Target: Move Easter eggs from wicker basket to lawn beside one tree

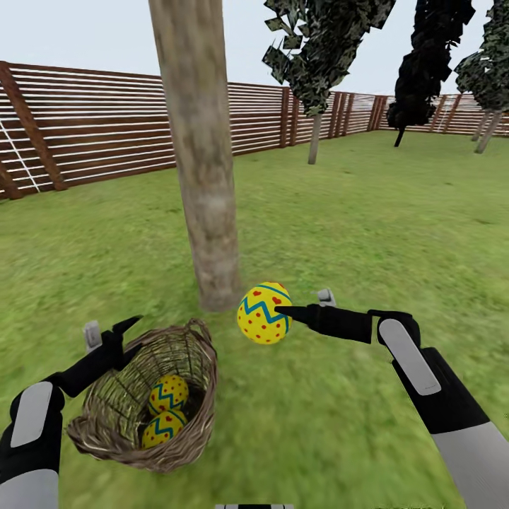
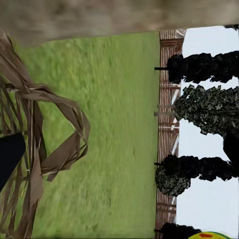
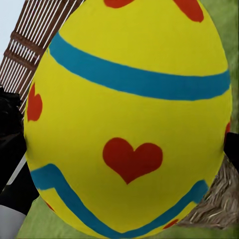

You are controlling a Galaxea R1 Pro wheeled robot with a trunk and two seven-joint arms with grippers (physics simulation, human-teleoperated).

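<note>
The thick grey-brown tree (image 1: 201, 162) rises from the lawn (image 1: 367, 233) just ahead. In front of its base, above the grass, my right gripper (image 1: 280, 311) is shut on one yellow Easter egg (image 1: 262, 313) with a blue zigzag and red hearts; up close the egg (image 3: 129, 114) sits between dark fingers (image 3: 10, 149). The wicker basket (image 1: 116, 406) is tilted, its mouth facing me, at lower left. Two more eggs (image 1: 168, 393) (image 1: 162, 428) lie inside it. My left gripper (image 1: 124, 336) is open and empty by the basket's rim, and the woven rim (image 2: 45, 149) shows beside one finger (image 2: 9, 159).
A brown slat fence (image 1: 92, 134) closes the garden behind the tree. Thin-trunked dark-leaved trees (image 1: 318, 63) (image 1: 424, 71) stand at the back right. Open grass stretches to the right of the trunk and in front of me.
</note>
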